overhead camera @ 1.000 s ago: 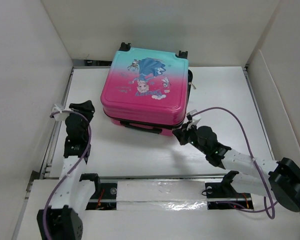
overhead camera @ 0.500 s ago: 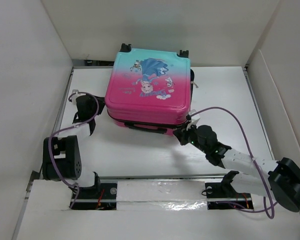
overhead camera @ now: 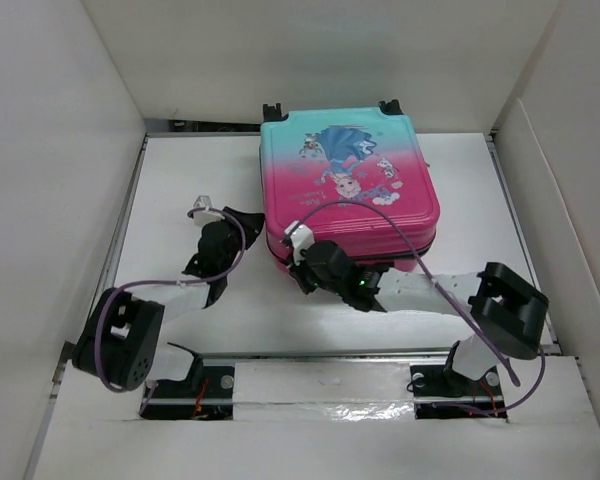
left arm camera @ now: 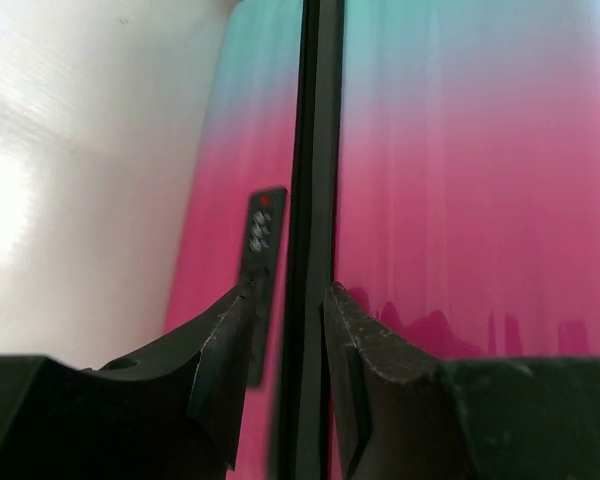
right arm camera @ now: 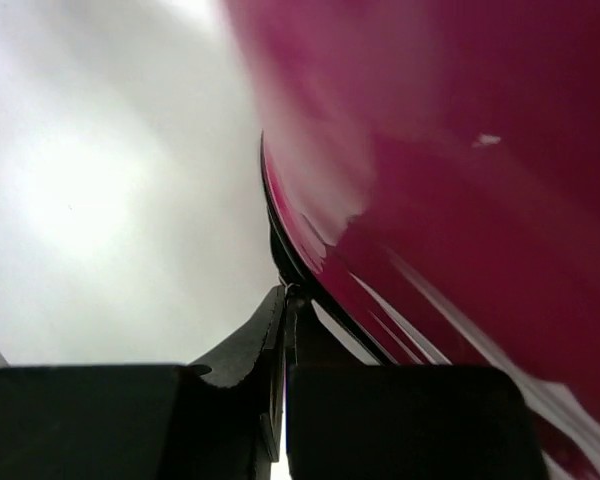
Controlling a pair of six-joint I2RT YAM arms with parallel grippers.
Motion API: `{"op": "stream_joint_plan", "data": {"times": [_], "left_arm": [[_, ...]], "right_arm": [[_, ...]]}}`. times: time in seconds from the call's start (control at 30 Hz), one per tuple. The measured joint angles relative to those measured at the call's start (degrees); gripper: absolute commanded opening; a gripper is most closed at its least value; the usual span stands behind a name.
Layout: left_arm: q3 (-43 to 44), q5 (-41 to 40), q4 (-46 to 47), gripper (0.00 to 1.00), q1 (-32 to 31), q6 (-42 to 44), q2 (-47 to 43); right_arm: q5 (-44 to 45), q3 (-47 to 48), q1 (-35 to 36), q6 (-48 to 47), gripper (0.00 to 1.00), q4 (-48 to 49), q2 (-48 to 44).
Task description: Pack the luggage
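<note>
The luggage [overhead camera: 350, 185] lies flat and closed at the back of the table, princess picture up, wheels toward the back wall. My right gripper [overhead camera: 300, 250] is at its front left corner. In the right wrist view the gripper [right arm camera: 288, 295] is shut on a small zipper pull at the black seam under the pink shell [right arm camera: 460, 150]. My left gripper [overhead camera: 248, 225] is at the luggage's left side. In the left wrist view it [left arm camera: 288, 292] is narrowly open, its jaws standing either side of the black zipper seam [left arm camera: 315, 150], next to a black combination lock [left arm camera: 263, 250].
White walls close in the table [overhead camera: 180, 180] on the left, back and right. A metal rail [overhead camera: 310, 385] runs along the near edge by the arm bases. The right arm's purple cable [overhead camera: 400, 225] loops over the luggage's front.
The luggage has slid right and turned a little. My right gripper has swept from its front right corner to its front left corner. My left gripper has moved right, up to the luggage's side.
</note>
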Motion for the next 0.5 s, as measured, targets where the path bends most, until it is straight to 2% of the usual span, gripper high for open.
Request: {"op": "stream_joint_plan", "data": {"times": [0.13,0.27,0.4,0.5], "left_arm": [[-5.3,-3.3,-1.0,0.31,-0.2,-0.1,-7.5],[-8.0,-4.9,-4.3,0.34,-0.9,0.1,-13.2],[-7.9,-5.3,-7.4,0.37,-4.4,0.8,-15.2],[-5.9,-6.7,-9.9,0.4,-10.3,1.6,-15.0]], "right_arm": [[3.3,5.9,4.7,-1.8,0.0,-1.3,4.9],[4.0,2.6,8.1,-2.0,0.0,1.9,3.3],[-2.6,-8.9,5.6,-1.5,0.0,7.1,-6.6],[-9.0,-19.1,-0.6,-1.0,0.0,7.8,-18.6]]}}
